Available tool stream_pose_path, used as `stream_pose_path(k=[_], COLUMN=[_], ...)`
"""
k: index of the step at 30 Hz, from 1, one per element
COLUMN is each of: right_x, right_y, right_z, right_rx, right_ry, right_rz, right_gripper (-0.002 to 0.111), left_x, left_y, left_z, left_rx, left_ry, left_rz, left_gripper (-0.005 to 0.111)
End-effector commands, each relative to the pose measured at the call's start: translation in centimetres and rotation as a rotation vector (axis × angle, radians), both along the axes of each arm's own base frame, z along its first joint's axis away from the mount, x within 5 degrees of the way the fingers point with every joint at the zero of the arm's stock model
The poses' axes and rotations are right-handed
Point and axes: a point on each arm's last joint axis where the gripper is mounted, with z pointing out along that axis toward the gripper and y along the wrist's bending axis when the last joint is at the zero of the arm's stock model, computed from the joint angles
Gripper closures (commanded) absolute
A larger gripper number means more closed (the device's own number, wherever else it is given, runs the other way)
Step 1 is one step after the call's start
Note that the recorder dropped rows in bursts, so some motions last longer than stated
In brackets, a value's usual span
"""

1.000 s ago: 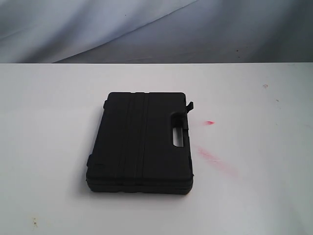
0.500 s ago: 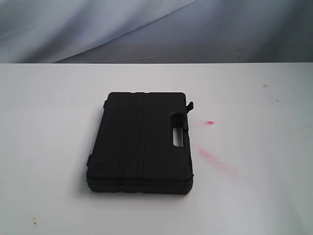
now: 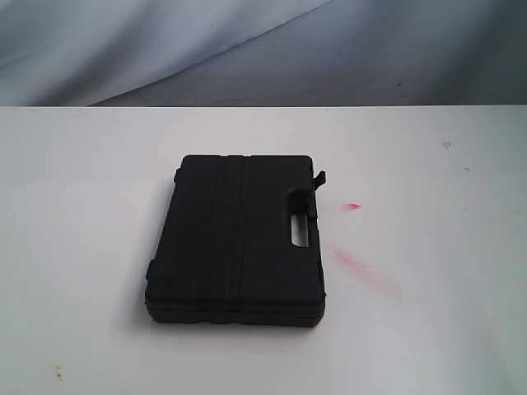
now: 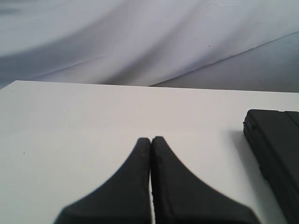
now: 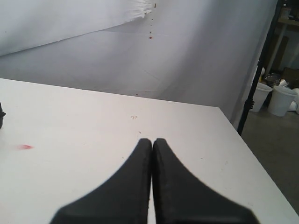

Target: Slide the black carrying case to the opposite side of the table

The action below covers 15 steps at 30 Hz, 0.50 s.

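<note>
The black carrying case (image 3: 237, 239) lies flat on the white table (image 3: 82, 206), a little left of the middle, its handle slot toward the right. No arm shows in the exterior view. In the left wrist view my left gripper (image 4: 151, 138) is shut and empty above bare tabletop, with the case's edge (image 4: 275, 149) off to one side. My right gripper (image 5: 152, 140) is also shut on nothing over the table (image 5: 70, 126), and only a sliver of the case (image 5: 1, 115) shows at the picture's border.
Pink-red smears (image 3: 362, 267) mark the table right of the case, with one small smear (image 5: 24, 147) in the right wrist view. Grey cloth (image 3: 263, 49) hangs behind the far edge. Beyond the table's side edge stand white buckets (image 5: 280, 99) and a dark pole (image 5: 256, 79).
</note>
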Motion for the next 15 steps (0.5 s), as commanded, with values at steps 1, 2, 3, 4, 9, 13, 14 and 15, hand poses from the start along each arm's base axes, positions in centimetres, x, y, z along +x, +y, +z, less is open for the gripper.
stream_pose_path(k=[1,2,3,4,9,13,14,15], right_x=[0.0,0.0,0.0,0.0,0.0,-0.1,-0.1,-0.2], right_y=[0.0,0.0,0.0,0.0,0.0,-0.4,-0.6,-0.8], right_z=[0.0,0.0,0.1,0.1,1.2,2.4,2.5,2.6], right_rx=[0.009,0.009,0.016,0.044,0.189,0.509,0.587,0.730], right_ry=[-0.016,-0.016,-0.020,-0.026,-0.142,-0.273,-0.285,-0.297], right_rz=[-0.004,-0.004,-0.005,-0.005,-0.005,-0.028,-0.036,-0.051], right_gripper=[0.108,0.108,0.108,0.108,0.108,0.108,0.108,0.108], left_x=[0.0,0.0,0.0,0.0,0.0,0.0,0.0,0.0], left_y=[0.0,0.0,0.0,0.0,0.0,0.0,0.0,0.0], left_z=[-0.1,-0.1,-0.1,-0.1,-0.1,-0.1,-0.1,-0.1], left_rx=[0.000,0.000,0.000,0.000,-0.003,-0.003,-0.003,-0.003], left_ry=[-0.003,-0.003,-0.003,-0.003,-0.003,-0.003,-0.003,-0.003], left_rz=[-0.005,-0.005,-0.005,-0.005,-0.004,-0.004,-0.004,-0.004], left_gripper=[0.107,0.107,0.107,0.107,0.107,0.107,0.107,0.107])
